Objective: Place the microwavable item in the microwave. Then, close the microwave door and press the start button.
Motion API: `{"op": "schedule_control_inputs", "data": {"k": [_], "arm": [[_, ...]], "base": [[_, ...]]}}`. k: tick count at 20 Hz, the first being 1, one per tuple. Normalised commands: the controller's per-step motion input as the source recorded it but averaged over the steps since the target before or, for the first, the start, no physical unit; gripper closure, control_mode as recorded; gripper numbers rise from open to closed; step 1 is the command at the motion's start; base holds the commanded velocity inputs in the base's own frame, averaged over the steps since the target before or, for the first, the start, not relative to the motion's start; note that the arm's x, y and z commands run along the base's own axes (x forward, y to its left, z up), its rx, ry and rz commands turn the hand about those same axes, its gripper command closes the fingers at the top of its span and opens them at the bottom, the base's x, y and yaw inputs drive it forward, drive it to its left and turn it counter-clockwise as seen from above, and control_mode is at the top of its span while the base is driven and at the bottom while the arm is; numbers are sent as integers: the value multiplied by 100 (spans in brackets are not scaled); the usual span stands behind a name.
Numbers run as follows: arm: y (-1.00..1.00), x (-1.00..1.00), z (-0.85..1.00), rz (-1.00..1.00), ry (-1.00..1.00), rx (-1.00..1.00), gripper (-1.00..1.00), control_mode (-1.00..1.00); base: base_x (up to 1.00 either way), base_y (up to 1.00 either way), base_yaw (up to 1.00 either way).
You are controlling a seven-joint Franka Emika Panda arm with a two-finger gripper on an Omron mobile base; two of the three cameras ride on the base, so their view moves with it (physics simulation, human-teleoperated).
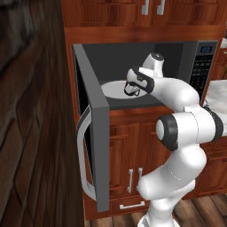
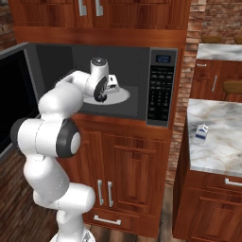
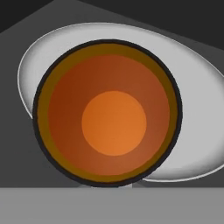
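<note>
While your claw [image 1: 131, 91] is squeezed tight on the small black mug with the orange inside [image 3: 107, 113], the mug hangs just over the round white turntable plate [image 3: 192, 122] in the big grey microwave [image 2: 142, 56]. You must let go, shut the wide dark-window door [image 1: 95, 142], then press start. Your white arm reaches forward, bent, wrist pointing down.

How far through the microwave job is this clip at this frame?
Done: the mug has been carried into the microwave and sits over the white turntable. In hand: the pincer is shut and the hand view looks straight down into the mug's orange interior, so it appears to be held, not released. Left: let go, withdraw the arm, swing the open door closed, and press start on the keypad.
</note>
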Motion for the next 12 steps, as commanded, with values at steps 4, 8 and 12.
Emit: {"op": "schedule_control_inputs", "data": {"k": [4,8,12], "arm": [[0,39,-1,0,4,0,100,-100],[0,39,-3,0,3,0,100,-100],[0,27,-11,0,4,0,-100,-100]], "base": [[0,0,0],[0,0,0],[0,0,0]]}}
